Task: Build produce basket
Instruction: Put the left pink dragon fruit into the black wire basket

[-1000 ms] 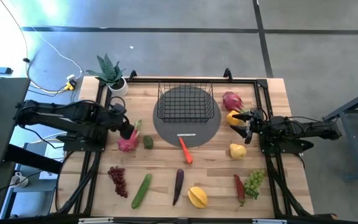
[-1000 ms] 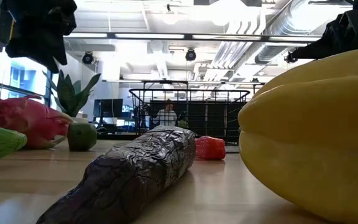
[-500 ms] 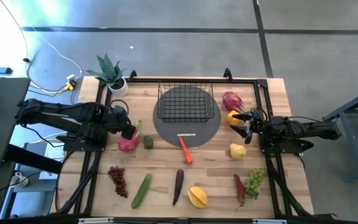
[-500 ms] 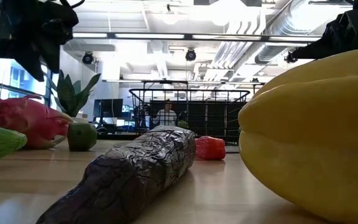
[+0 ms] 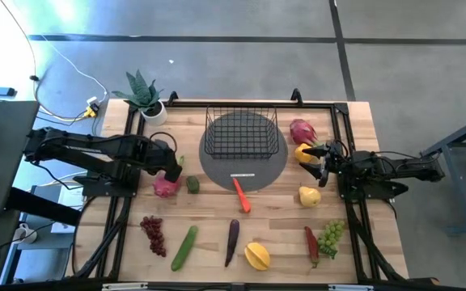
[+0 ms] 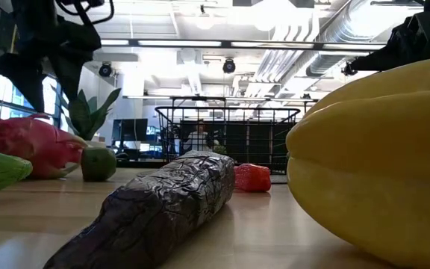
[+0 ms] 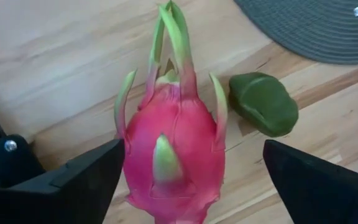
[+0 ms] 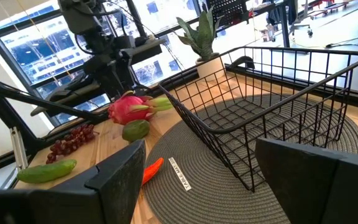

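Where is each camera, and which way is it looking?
High view: above the table, looking straight down; both dark arms show.
Low view: at tabletop height, looking across at the black wire-mesh basket.
Left wrist view: on the left arm, over the pink dragon fruit, between the open left gripper fingers.
Right wrist view: on the right arm, facing the basket; right gripper open.
All four views show that dragon fruit.

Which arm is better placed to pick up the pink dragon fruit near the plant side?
Left. Its end effector is open, straddling the dragon fruit; the right end effector sits across the basket.
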Tool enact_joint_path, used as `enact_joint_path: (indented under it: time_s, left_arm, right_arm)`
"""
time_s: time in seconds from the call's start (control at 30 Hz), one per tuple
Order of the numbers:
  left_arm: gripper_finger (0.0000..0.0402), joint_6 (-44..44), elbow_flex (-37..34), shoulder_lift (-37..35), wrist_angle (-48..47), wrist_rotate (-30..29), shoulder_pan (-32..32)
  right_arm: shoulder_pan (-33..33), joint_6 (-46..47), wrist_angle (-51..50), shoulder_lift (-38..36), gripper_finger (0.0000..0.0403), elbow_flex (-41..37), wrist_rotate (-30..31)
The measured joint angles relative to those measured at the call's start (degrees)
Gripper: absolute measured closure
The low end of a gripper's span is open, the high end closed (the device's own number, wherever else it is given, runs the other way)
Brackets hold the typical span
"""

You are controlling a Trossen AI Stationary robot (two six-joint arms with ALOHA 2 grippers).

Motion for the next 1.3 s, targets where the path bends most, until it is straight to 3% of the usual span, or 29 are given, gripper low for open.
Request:
enact_joint_path:
  time_s: [0.3, 1.3]
  left_arm:
    - [0.0003, 2.02, 0.00, 3.37, 0.03, 3.63, 2.70]
    - [0.0002, 6.86, -0.07, 14.39, -0.86, 9.90, 2.09]
  right_arm:
    - [0.00, 0.00, 0.00, 0.00, 0.0117, 0.00, 0.02]
    - [0.01, 0.00, 0.00, 0.00, 0.0117, 0.00, 0.00]
